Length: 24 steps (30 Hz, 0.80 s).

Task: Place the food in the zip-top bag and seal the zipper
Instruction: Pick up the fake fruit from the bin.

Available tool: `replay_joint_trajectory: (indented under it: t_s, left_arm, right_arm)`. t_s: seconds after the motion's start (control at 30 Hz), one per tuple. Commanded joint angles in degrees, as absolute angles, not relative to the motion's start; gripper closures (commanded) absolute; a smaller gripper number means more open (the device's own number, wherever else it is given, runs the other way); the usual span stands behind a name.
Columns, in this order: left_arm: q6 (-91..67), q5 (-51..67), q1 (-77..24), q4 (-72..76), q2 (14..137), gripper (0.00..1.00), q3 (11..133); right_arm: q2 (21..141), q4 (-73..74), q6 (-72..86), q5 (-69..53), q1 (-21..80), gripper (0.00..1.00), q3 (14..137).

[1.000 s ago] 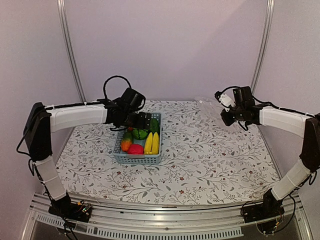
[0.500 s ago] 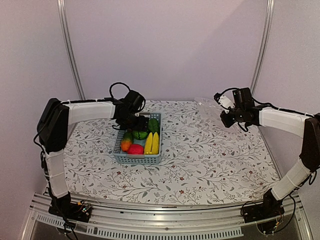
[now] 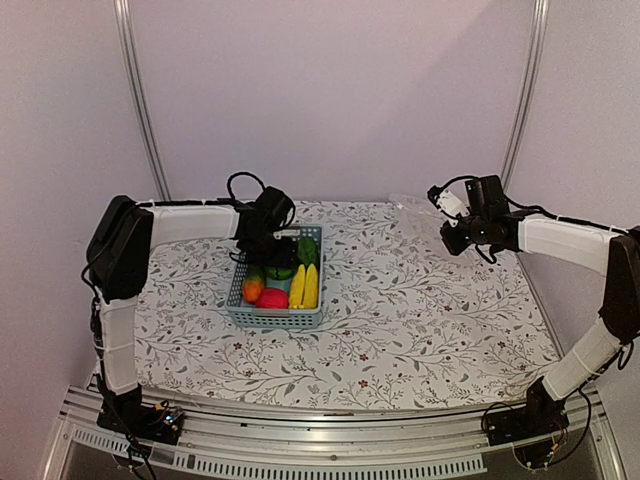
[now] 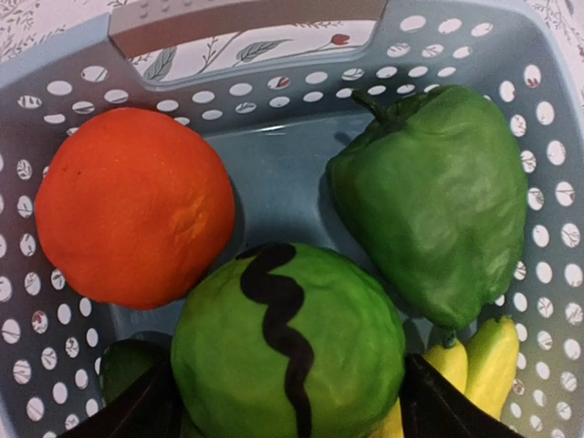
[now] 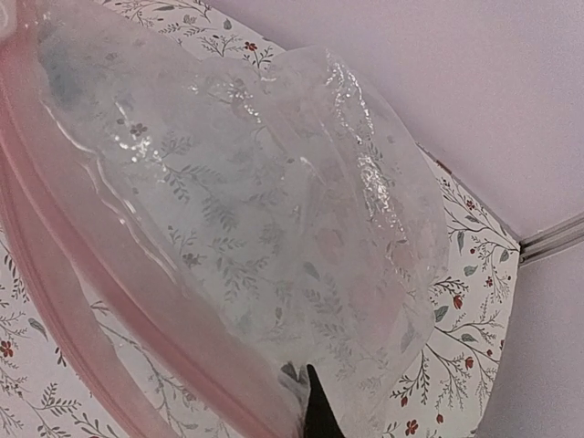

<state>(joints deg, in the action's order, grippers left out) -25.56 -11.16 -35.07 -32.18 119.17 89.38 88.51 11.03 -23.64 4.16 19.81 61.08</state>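
The food lies in a light-blue basket [image 3: 276, 317]. In the left wrist view I see an orange [image 4: 132, 205], a green pepper [image 4: 438, 196], yellow bananas [image 4: 479, 360] and a green ball with a black wavy stripe [image 4: 287, 351]. My left gripper [image 4: 290, 411] is open and points down into the basket [image 4: 274, 155], with one finger on each side of the striped green ball. My right gripper [image 5: 310, 415] is shut on the clear zip-top bag [image 5: 274, 210] and holds it up at the back right [image 3: 412, 207]. The zipper [image 5: 87, 265] shows as a pink strip along the bag's mouth.
The top view also shows a red piece [image 3: 271, 298] and an orange-green piece [image 3: 252, 289] at the basket's near end. Floral cloth [image 3: 420, 320] covers the table. Metal frame posts [image 3: 140, 100] stand at the back corners, with walls close behind.
The left arm's elbow has swung up and to the right, and its gripper has tipped down into the far end of the basket. The right arm and the bag have stayed still.
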Motion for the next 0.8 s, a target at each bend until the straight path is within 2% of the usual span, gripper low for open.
replay_joint_trajectory:
  t_s: [0.0, 0.2, 0.47, 0.63, 0.77]
  left_arm:
    - [-24.8, -12.6, -34.4, -34.3, 116.9, 0.27, 89.7]
    - [-23.3, -15.9, -34.6, -34.5, 106.8, 0.34, 87.5]
    - [-22.1, -11.0, -40.0, -25.5, 95.3, 0.36, 81.7]
    - [-21.2, -8.3, -47.1, -20.8, 94.6, 0.37, 84.4]
    - [-20.6, -3.7, -52.7, -9.6, 94.8, 0.40, 83.0]
  right_arm:
    - [89.0, 10.5, -23.8, 3.7, 19.8, 1.00, 60.2]
    - [88.9, 10.5, -23.7, 3.3, 19.8, 1.00, 60.1]
    - [90.0, 11.0, -23.0, 1.2, 19.8, 1.00, 60.7]
    - [91.9, 18.4, -21.0, -4.9, 20.4, 1.00, 67.7]
    - [93.8, 22.9, -20.3, -5.7, 22.7, 1.00, 72.0]
